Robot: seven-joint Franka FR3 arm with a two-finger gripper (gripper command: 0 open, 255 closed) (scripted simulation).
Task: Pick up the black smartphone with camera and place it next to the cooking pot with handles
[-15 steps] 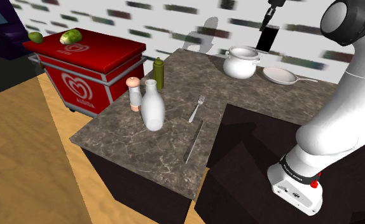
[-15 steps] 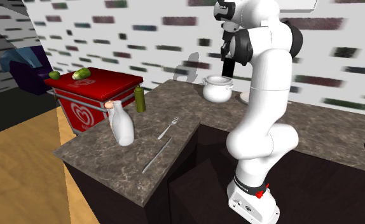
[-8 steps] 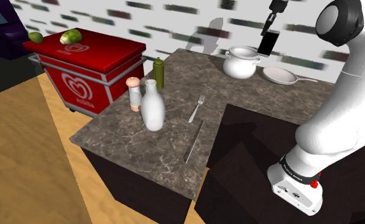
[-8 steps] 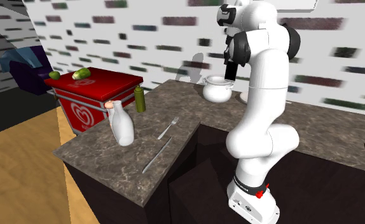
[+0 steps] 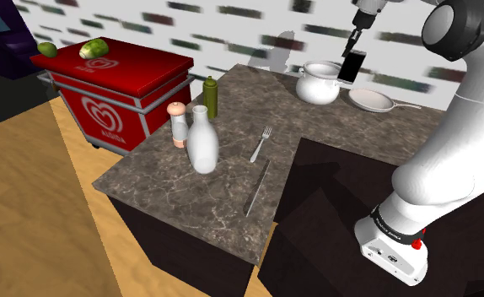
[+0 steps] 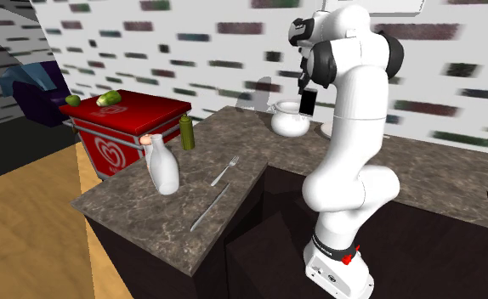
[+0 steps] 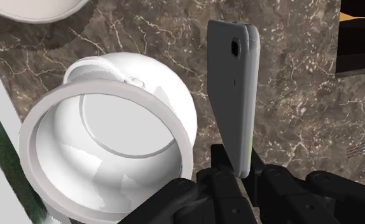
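Cart (image 5: 114, 72), red with a heart logo, stands at the upper left of the shoulder view, beside the dark marbled tabletop (image 5: 198, 190). Near the middle of the frame a shaker (image 5: 178, 124), a white bottle (image 5: 203, 141) and a green bottle (image 5: 211, 95) stand on the tabletop, with a fork (image 5: 260, 144) and a knife (image 5: 257, 187) lying just to their right. At the upper right stands the white cooking pot (image 5: 318, 84). Just right of it the smartphone (image 5: 348, 66), grey-backed in the wrist view, hangs upright, its upper end clamped in the gripper (image 5: 352, 44). A pan (image 5: 372, 100) lies further right.
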